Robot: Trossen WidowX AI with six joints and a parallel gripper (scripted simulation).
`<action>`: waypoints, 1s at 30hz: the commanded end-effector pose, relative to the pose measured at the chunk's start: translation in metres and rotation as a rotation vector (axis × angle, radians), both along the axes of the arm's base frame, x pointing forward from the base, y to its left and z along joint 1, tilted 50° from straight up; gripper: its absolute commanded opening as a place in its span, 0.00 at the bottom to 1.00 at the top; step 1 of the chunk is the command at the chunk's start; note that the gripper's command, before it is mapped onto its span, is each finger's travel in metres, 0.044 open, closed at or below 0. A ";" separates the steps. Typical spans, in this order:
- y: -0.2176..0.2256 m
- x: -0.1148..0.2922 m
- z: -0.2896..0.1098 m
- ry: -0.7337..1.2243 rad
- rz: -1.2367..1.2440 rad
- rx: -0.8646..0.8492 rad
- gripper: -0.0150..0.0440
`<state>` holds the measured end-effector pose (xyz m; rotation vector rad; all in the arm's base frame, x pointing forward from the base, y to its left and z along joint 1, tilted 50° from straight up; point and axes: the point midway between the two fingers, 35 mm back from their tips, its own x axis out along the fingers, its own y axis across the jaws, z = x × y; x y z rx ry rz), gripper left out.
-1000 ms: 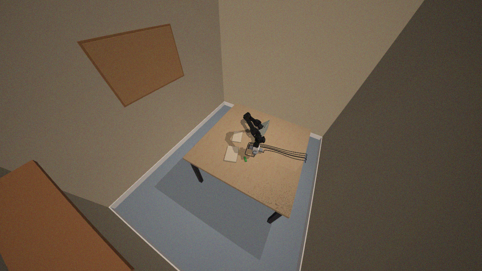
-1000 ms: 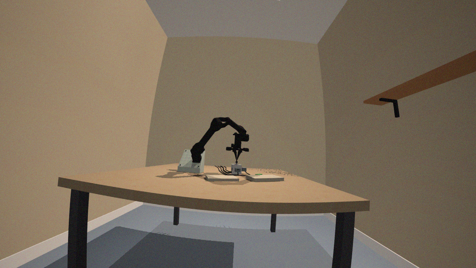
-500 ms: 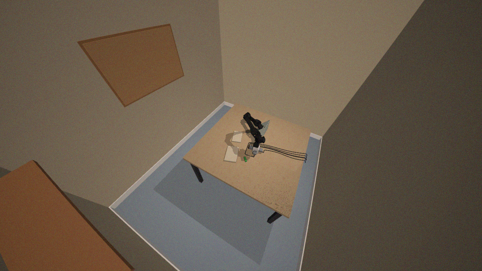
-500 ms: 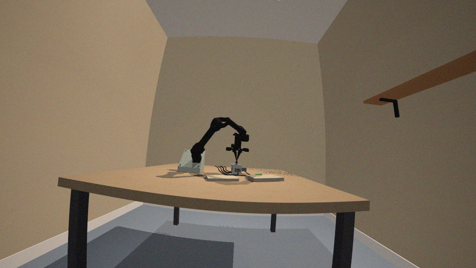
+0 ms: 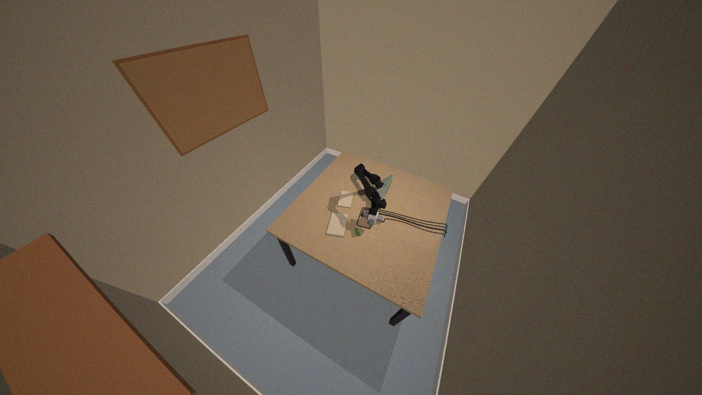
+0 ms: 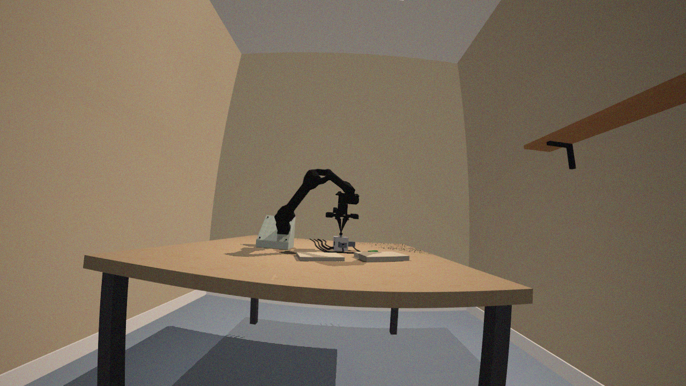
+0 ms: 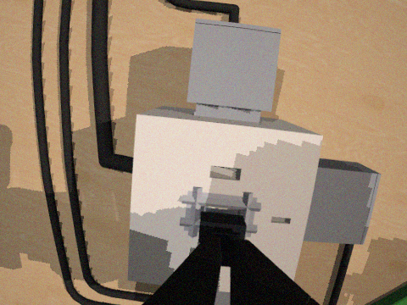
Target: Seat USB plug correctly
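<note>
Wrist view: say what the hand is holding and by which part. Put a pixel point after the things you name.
The hand point(image 5: 371, 214) point(image 6: 341, 233) point(image 7: 224, 251) grips something small at the top of the cube point(image 6: 340, 240) point(image 7: 178, 157), likely the plug; which part is hidden behind the fingertips.

- In the wrist view, grey plug blocks point(image 7: 234, 65) point(image 7: 342, 205) jut from two sides of the power cube point(image 7: 174, 144) point(image 6: 340, 243), obstructing low passage there.
- Black cables point(image 7: 100, 85) point(image 5: 412, 220) run across the desk point(image 5: 392, 265) point(image 6: 306, 292) beside the cube.
- Two pale slabs point(image 5: 337, 224) point(image 6: 383, 256) lie low near it.
- Above the slabs, there is open air for the pincer point(image 6: 341, 233) point(image 7: 224, 251).
</note>
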<state>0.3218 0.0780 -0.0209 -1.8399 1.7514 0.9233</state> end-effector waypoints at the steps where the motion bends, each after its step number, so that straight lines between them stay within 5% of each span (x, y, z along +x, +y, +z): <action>1: -0.001 0.000 0.000 0.002 0.004 0.001 0.25; 30: -0.003 0.000 -0.003 0.002 0.004 0.001 0.25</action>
